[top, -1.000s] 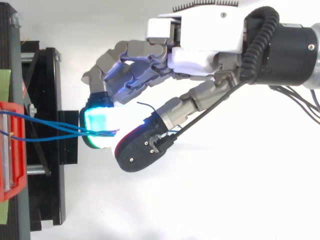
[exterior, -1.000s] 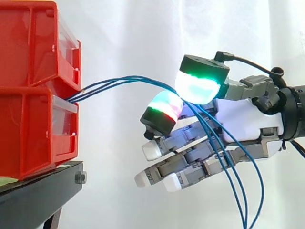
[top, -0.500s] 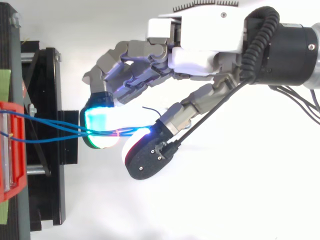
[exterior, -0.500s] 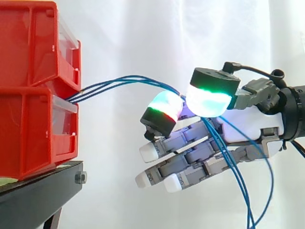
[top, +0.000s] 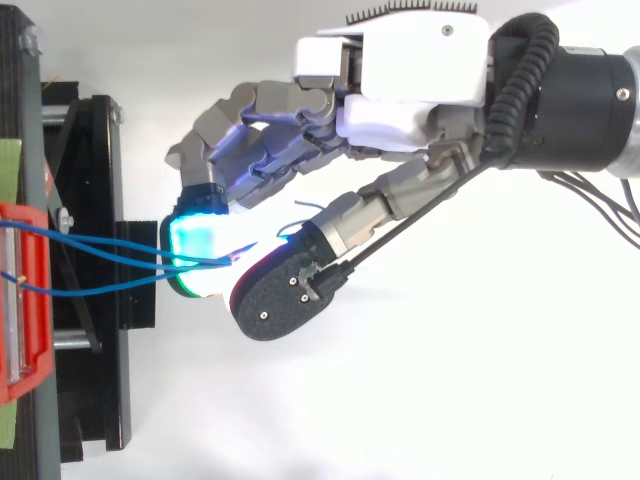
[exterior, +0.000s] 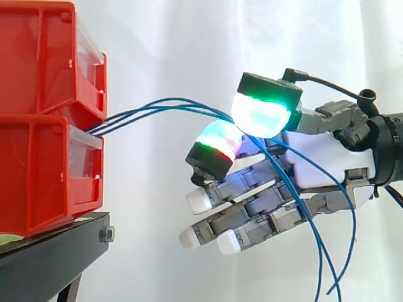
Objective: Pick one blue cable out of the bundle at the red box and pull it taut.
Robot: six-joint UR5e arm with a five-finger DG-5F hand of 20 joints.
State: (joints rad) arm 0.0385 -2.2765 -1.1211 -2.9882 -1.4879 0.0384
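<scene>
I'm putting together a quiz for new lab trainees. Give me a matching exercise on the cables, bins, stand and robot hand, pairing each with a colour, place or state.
Things:
1. cables
2. bins
3. stand
4. robot hand

Descriptions:
a. black, beneath the bins
b. red, stacked one on the other
c. entering from the right, pinching between two glowing pads
d. blue, running from the bins to the robot hand

Pairs: 1-d, 2-b, 3-a, 4-c

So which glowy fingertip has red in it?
The lower pad of the two at the blue cables, nearer the red bins. It shows a red band; the upper pad glows just green and cyan.
</scene>
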